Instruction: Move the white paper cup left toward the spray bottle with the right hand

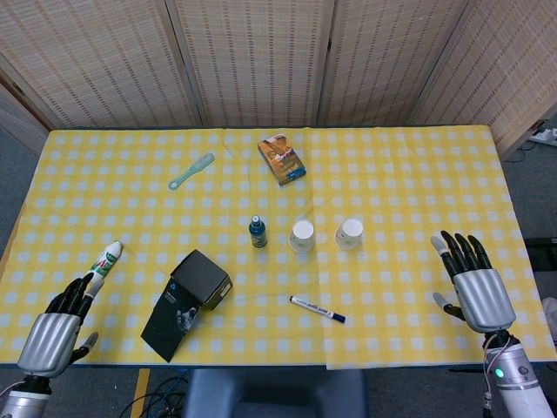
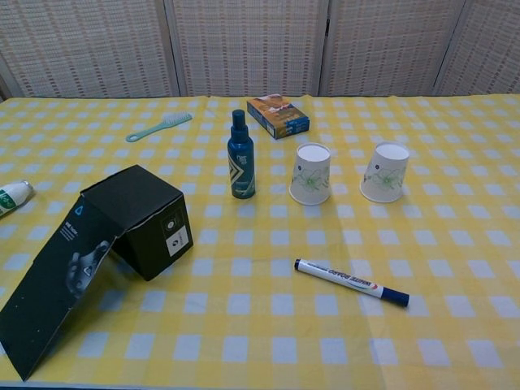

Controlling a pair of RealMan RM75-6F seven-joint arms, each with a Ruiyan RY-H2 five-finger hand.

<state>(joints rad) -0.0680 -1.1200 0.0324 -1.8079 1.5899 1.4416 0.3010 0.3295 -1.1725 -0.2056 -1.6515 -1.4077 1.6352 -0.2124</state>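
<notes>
Two white paper cups stand upside down near the table's middle. The left cup (image 1: 302,236) (image 2: 311,174) sits close beside the blue spray bottle (image 1: 258,231) (image 2: 240,158); the other cup (image 1: 349,233) (image 2: 384,172) stands apart to its right. My right hand (image 1: 473,284) hovers at the table's right front edge, empty, fingers spread, far from both cups. At the left front corner my left hand (image 1: 57,329) is empty with fingers apart. The chest view shows neither hand.
A black box (image 1: 187,299) (image 2: 97,250) lies front left, a marker (image 1: 317,308) (image 2: 351,282) in front of the cups. A snack box (image 1: 281,158) (image 2: 278,115) and a green brush (image 1: 191,171) (image 2: 158,126) lie further back. A white tube (image 1: 104,260) (image 2: 12,197) lies at the left.
</notes>
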